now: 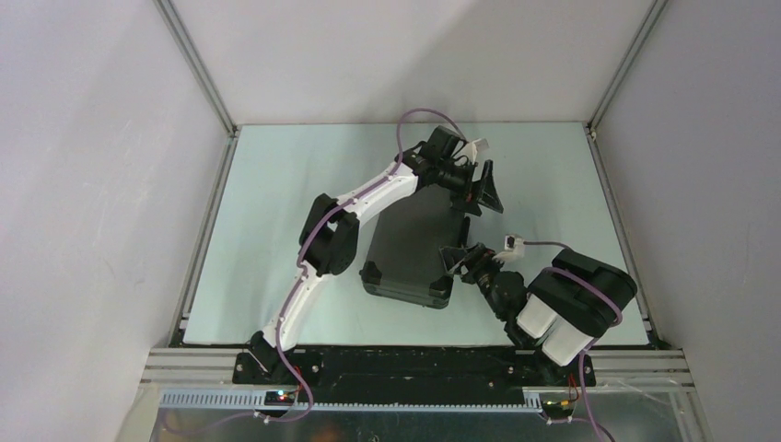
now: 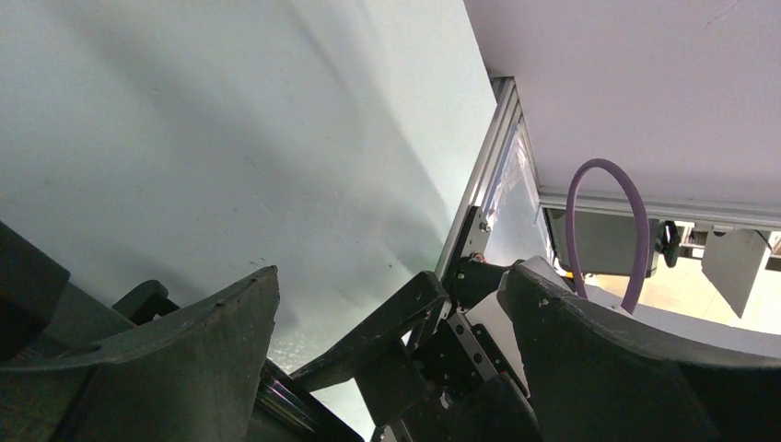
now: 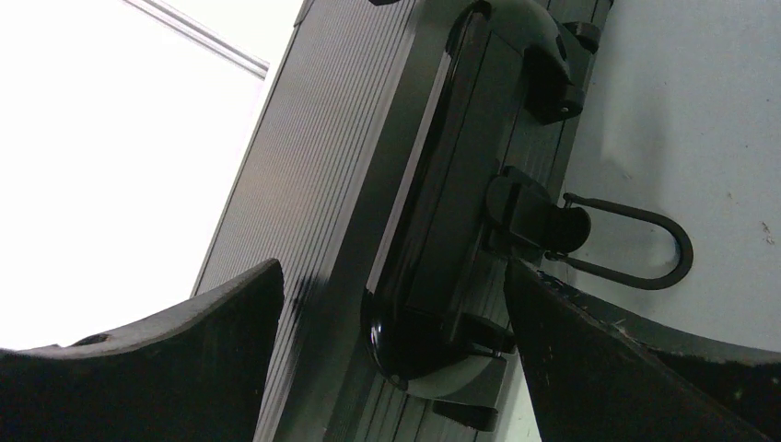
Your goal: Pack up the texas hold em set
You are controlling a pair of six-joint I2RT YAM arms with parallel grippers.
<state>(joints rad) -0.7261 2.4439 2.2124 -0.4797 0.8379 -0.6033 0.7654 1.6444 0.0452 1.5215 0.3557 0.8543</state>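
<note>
The dark grey hard briefcase with black corners [image 1: 414, 241] lies flat and closed on the pale green surface [image 1: 276, 203], about in the middle of it, with one long side turned a little toward the right arm. In the top view its lid looks plain and matt, and a black rounded corner piece [image 1: 371, 274] shows at the near left end. The right wrist view shows the narrow side of the case from very near: the grey shell has fine ribs running along its length [image 3: 313, 184], and a glossy black handle [image 3: 433, 212] lies folded flat against this side. Beside the handle sits a black latch [image 3: 530, 216], and a thin dark wire loop [image 3: 635, 249] from it sticks out over the surface. The right pincer [image 3: 391, 272] is released, its two dark fingers standing wide to both sides of the handle; I cannot tell if they touch the case. The left arm reaches across the briefcase, and the left pincer [image 1: 481, 195] hangs near the far right end of the case. It is released too, with its fingers spread wide [image 2: 391, 276] and the bare surface, black robot parts and some of the metal frame showing between them.
</note>
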